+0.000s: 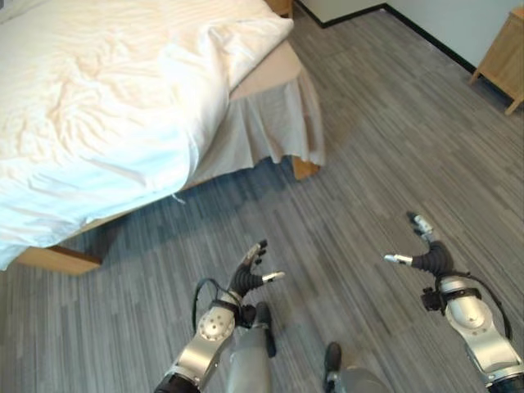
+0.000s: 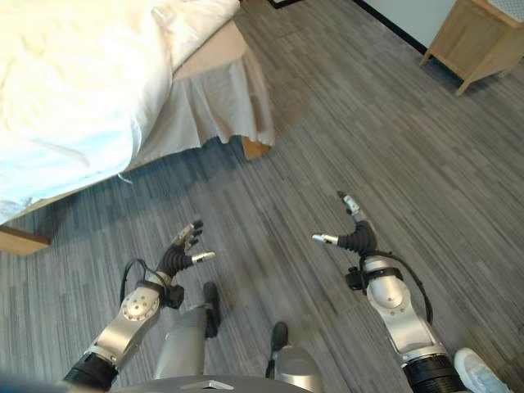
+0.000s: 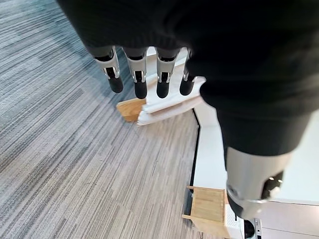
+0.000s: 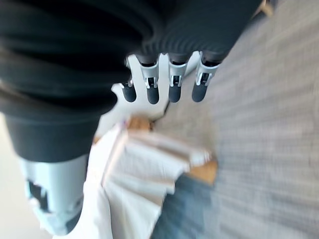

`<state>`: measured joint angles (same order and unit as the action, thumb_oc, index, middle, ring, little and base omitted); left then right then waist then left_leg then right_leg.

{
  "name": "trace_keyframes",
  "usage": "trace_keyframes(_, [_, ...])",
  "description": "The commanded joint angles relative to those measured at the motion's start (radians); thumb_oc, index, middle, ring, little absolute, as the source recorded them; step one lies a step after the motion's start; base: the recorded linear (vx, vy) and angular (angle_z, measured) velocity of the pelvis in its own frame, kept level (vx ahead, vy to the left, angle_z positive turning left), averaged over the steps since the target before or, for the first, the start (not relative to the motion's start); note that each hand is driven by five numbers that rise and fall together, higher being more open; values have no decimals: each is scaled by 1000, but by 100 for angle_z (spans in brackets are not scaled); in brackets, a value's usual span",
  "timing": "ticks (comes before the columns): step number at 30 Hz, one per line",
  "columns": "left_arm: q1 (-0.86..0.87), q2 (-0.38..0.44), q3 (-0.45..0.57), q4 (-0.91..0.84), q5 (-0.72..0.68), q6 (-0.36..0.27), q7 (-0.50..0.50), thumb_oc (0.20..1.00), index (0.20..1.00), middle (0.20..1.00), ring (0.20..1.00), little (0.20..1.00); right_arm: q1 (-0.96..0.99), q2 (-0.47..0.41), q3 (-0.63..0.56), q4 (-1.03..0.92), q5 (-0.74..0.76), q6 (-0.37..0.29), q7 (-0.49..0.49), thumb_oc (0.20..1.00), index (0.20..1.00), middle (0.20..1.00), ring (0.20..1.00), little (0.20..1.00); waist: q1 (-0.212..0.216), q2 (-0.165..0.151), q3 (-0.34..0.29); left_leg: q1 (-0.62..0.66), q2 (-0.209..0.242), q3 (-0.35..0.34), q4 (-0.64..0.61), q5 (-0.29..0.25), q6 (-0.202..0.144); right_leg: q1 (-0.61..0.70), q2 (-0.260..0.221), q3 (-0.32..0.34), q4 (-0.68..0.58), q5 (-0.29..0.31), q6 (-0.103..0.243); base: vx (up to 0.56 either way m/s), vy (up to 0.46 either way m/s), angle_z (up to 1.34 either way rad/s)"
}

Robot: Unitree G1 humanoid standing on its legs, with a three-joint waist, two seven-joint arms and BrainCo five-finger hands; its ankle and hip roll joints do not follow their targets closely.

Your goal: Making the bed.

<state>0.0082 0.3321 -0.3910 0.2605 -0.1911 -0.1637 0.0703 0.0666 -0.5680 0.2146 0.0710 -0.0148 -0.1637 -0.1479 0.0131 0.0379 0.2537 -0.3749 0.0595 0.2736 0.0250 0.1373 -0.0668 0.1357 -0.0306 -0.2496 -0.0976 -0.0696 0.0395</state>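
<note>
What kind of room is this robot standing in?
Most likely a bedroom, perhaps a hotel room: a bed with a rumpled white duvet and grey bed skirt, grey striped carpet, and a light wooden cabinet by the wall.

Floor (image 1: 385,155) was grey striped carpet, running diagonally across the room. Pale wall (image 1: 458,20) at the far right, with a black baseboard (image 1: 426,37) along its foot. Light wood cabinet (image 2: 479,37) on short legs stood against it, probably a nightstand. Even light, no hard shadows.
</note>
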Motion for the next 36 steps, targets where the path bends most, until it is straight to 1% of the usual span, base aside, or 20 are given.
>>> trace_keyframes(1, [-40, -17, -28, -61, -18, -45, 8, 1000, 1000, 1000, 1000, 1000, -65, -19, 6, -33, -83, -34, -17, 1000, 1000, 1000, 1000, 1000, 34, 36, 5, 69, 27, 39, -82, 119, -37, -16, -4, 84, 10, -1, 66, 455, 26, 19])
trace_keyframes(5, [5, 1, 6, -97, -53, -47, -1, 1000, 1000, 1000, 1000, 1000, 29, 39, 21, -68, -12, -51, 70, 1000, 1000, 1000, 1000, 1000, 51, -1, -34, 134, 2, 57, -111, 92, 21, 86, -3, 106, 27, -22, 74, 573, 30, -4])
trace_keyframes(7, [-1, 27, 2, -96, -43, -27, -13, 1000, 1000, 1000, 1000, 1000, 47, 38, 45, -35, -44, -27, 105, 1000, 1000, 1000, 1000, 1000, 54, -42, -39, 250, -22, 90, -112, 2, 76, -11, -69, 41, 399, 71, 183, 360, 29, -22])
trace_keyframes(8, [-2, 27, 3, -96, -43, -27, -13, 1000, 1000, 1000, 1000, 1000, 46, 38, 46, -36, -44, -26, 105, 1000, 1000, 1000, 1000, 1000, 57, -40, -40, 247, -19, 93, -112, 5, 76, -17, -67, 45, 403, 72, 182, 242, 72, -30])
trace_keyframes(10, [4, 40, 0, -95, -44, -31, -1, 1000, 1000, 1000, 1000, 1000, 59, 55, 41, -70, -30, -30, 124, 1000, 1000, 1000, 1000, 1000, 16, -21, -21, 343, -15, 56, -112, -39, 94, -169, -98, 67, 673, 215, 219, 385, 77, -13])
trace_keyframes(11, [3, 37, 3, -88, -47, -30, 2, 1000, 1000, 1000, 1000, 1000, 62, 60, 36, -71, -25, -27, 122, 1000, 1000, 1000, 1000, 1000, 7, 0, -18, 362, 0, 42, -112, -48, 95, -206, -106, 71, 713, 210, 209, 557, -15, 42])
trace_keyframes(12, [-3, 38, 9, -73, -39, -28, 2, 1000, 1000, 1000, 1000, 1000, 60, 70, 28, -63, -21, -24, 116, 1000, 1000, 1000, 1000, 1000, -9, 0, -9, 402, -15, 9, -112, -82, 95, -264, -179, 53, 698, 173, 180, 334, -39, 76])
trace_keyframes(15, [0, 42, 16, -76, -42, -30, 1, 1000, 1000, 1000, 1000, 1000, 62, 70, 24, -63, -21, -22, 116, 1000, 1000, 1000, 1000, 1000, -19, 1, -10, 415, -17, -10, -112, -92, 90, -276, -200, 43, 638, 170, 167, 287, -121, 82])
trace_keyframes(16, [12, 45, 23, -78, -43, -31, -5, 1000, 1000, 1000, 1000, 1000, 53, 70, 24, -61, -26, -18, 115, 1000, 1000, 1000, 1000, 1000, -25, -9, -18, 432, -26, -47, -112, -112, 75, -276, -210, 55, 463, 149, 153, 598, -326, 74])
trace_keyframes(17, [19, 46, 27, -70, -27, -32, -8, 1000, 1000, 1000, 1000, 1000, 43, 65, 25, -51, -52, -14, 106, 1000, 1000, 1000, 1000, 1000, -43, -24, -24, 465, -34, -102, -112, -147, 57, -270, -190, 141, 225, 153, 161, 598, -323, 57])
trace_keyframes(19, [19, 46, 28, -69, -27, -32, -8, 1000, 1000, 1000, 1000, 1000, 42, 66, 26, -51, -52, -14, 106, 1000, 1000, 1000, 1000, 1000, -45, -23, -25, 463, -32, -103, -112, -144, 57, -266, -189, 139, 213, 163, 160, 308, -175, 59])
trace_keyframes(20, [18, 41, 32, -56, -19, -35, -7, 1000, 1000, 1000, 1000, 1000, 42, 67, 24, -46, -82, -7, 100, 1000, 1000, 1000, 1000, 1000, -67, -34, -31, 478, -36, -162, -112, -167, 44, -303, -181, 270, 90, 213, 185, 437, -225, 82])
trace_keyframes(22, [-1, 41, 29, -46, -12, -38, 0, 1000, 1000, 1000, 1000, 1000, 52, 65, 21, -30, -117, 2, 91, 1000, 1000, 1000, 1000, 1000, -88, -38, -30, 512, -34, -222, -112, -195, 38, -334, -151, 381, 39, 253, 204, 507, -264, 127])
trace_keyframes(27, [-13, 33, 4, -26, -22, -42, -25, 1000, 1000, 1000, 1000, 1000, 102, 69, 18, 42, -135, 19, 107, 1000, 1000, 1000, 1000, 1000, -113, -47, -45, 550, -2, -296, -70, -214, 9, -273, -130, 382, 28, 255, 185, 298, -304, 153])
trace_keyframes(29, [-21, 32, 5, -29, -51, -33, -32, 1000, 1000, 1000, 1000, 1000, 97, 68, 9, 71, -106, 19, 105, 1000, 1000, 1000, 1000, 1000, -117, -45, -28, 450, 44, -274, 160, -147, -37, -214, -120, 330, 26, 225, 142, 41, -314, 48])
trace_keyframes(30, [-36, 34, -1, -49, -71, -20, -29, 1000, 1000, 1000, 1000, 1000, 98, 58, 2, 79, -80, 22, 85, 1000, 1000, 1000, 1000, 1000, -112, -69, 18, 280, 118, -209, 469, -27, -56, -156, -130, 277, 27, 197, 90, -40, -339, 50])
trace_keyframes(31, [-37, 34, -1, -49, -71, -19, -29, 1000, 1000, 1000, 1000, 1000, 96, 59, 2, 79, -79, 22, 85, 1000, 1000, 1000, 1000, 1000, -115, -71, 15, 272, 116, -212, 470, -21, -56, -160, -132, 275, 26, 200, 89, 61, -413, 95])
trace_keyframes(32, [-27, 45, 10, -68, -77, -21, -30, 1000, 1000, 1000, 1000, 1000, 103, 59, -2, 94, -68, 34, 73, 1000, 1000, 1000, 1000, 1000, -99, -92, 33, 195, 143, -137, 574, -43, -38, -112, -116, 260, 23, 163, 57, 216, -298, 86])
trace_keyframes(35, [-30, 45, 20, -54, -89, -22, -41, 1000, 1000, 1000, 1000, 1000, 100, 73, -14, 86, -53, 40, 72, 1000, 1000, 1000, 1000, 1000, -81, -99, 13, 117, 157, -51, 456, -46, -39, -69, -109, 227, 10, 125, 52, 277, -115, 7])
trace_keyframes(36, [-17, 34, 26, -48, -91, -17, -45, 1000, 1000, 1000, 1000, 1000, 103, 81, -15, 86, -53, 36, 73, 1000, 1000, 1000, 1000, 1000, -67, -77, -7, 131, 125, -2, 249, -48, -29, -56, -87, 212, 10, 104, 62, 462, 82, -20])
